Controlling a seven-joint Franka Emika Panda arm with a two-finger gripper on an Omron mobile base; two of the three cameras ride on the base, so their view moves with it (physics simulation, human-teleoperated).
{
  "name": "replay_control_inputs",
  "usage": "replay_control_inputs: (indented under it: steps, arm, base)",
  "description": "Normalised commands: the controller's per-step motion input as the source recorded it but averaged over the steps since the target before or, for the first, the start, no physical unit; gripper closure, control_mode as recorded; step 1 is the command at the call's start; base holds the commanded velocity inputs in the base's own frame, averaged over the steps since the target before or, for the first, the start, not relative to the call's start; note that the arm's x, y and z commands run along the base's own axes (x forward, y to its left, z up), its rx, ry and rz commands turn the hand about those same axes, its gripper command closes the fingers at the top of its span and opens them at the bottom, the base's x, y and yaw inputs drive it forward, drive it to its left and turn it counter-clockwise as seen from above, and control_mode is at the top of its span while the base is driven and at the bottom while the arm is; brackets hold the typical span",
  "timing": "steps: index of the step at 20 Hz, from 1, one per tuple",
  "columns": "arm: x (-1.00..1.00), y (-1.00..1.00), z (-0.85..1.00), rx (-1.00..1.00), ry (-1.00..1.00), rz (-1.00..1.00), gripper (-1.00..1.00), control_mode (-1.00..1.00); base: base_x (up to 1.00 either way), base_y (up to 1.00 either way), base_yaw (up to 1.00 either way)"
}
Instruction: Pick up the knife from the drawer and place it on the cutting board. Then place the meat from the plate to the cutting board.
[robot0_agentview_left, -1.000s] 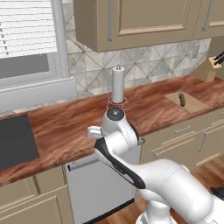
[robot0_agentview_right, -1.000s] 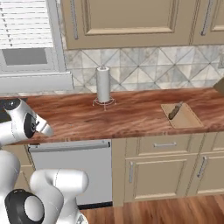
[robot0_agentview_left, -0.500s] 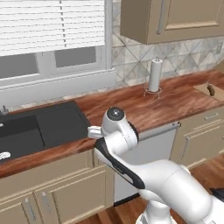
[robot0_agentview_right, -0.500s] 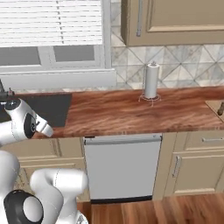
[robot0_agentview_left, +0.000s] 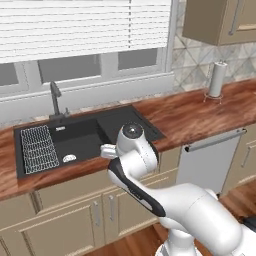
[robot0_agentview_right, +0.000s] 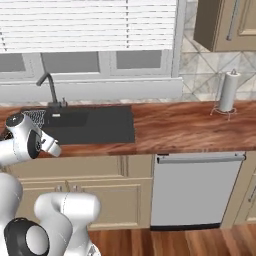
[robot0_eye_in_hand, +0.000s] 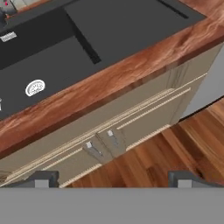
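Gripper (robot0_eye_in_hand: 112, 179) wide, empty, over sink (robot0_eye_in_hand: 65, 48) cabinets.
No drawer or knife in sight; find the plate with the meat before reaching down.

Long reddish-brown wooden countertop (robot0_agentview_right: 180, 127) along the wall, above beige cabinet doors (robot0_agentview_left: 75, 220) and a grey dishwasher front (robot0_agentview_right: 192, 190). Black rectangular sink (robot0_agentview_left: 82, 137) set into it, with grey wire rack (robot0_agentview_left: 39, 148) in the left basin and dark tap (robot0_agentview_left: 55, 97) behind. White paper-towel roll on wire stand (robot0_agentview_right: 227, 92) upright near the backsplash, well apart from the sink.
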Motion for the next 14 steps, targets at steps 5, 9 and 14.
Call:
replay_control_inputs:
  steps: [5,9,14]
  arm:
    - [0.00,0.00,0.00,0.00,0.00,0.00,-1.00,1.00]
    - [0.00,0.00,0.00,0.00,0.00,0.00,-1.00,1.00]
    - [0.00,0.00,0.00,0.00,0.00,0.00,-1.00,1.00]
  base:
    - [-0.19,1.00,0.07]
    - [-0.20,1.00,0.09]
    - [-0.19,1.00,0.09]
